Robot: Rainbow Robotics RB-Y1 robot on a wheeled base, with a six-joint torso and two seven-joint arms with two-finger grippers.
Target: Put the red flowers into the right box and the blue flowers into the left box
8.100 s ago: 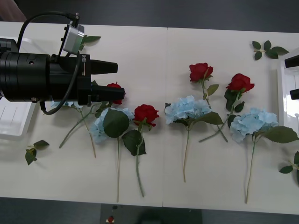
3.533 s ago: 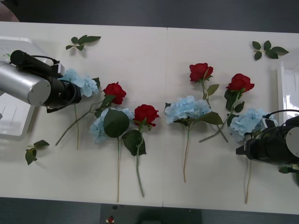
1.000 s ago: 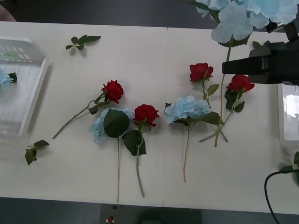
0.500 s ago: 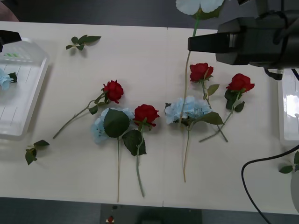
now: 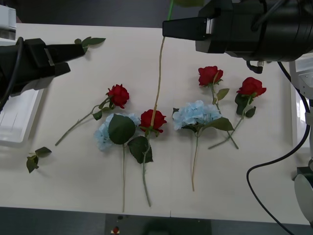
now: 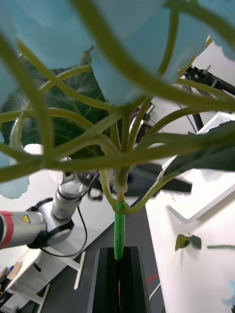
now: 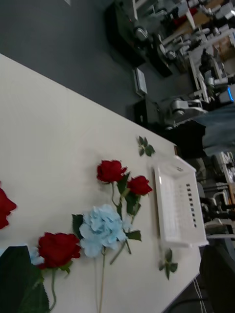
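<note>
Our right gripper (image 5: 168, 28) hangs above the far middle of the counter (image 5: 234, 176), its black fingers (image 6: 119, 279) pressed together on the green stem of a blue hydrangea (image 6: 117, 54). In the right wrist view the pale-blue head and its large leaf spread just past the fingertips. In the front view the long stem (image 5: 158, 78) trails down from the fingers, its tip crossing over a red rose (image 5: 152, 120) lying below.

Our left gripper (image 5: 61, 53) is raised over the left side of the counter, next to the left box (image 5: 17, 122); its fingers are wide open. A loose leaf sprig (image 5: 89, 41) sits just beyond the fingertips.

Four red roses lie on the counter. One (image 5: 118, 95) is ahead of the left fingers, towards the middle. The one under the dangling stem is beside a blue hydrangea (image 5: 106, 131) with a big leaf. Two more (image 5: 210, 75) (image 5: 251, 86) lie below the right arm. Between those pairs rests another blue hydrangea (image 5: 196, 113), stem pointing to the near edge. The right box (image 7: 178, 205) stands at the counter's right end, past the two roses, with a leaf sprig (image 7: 145, 145) near its far corner.
</note>
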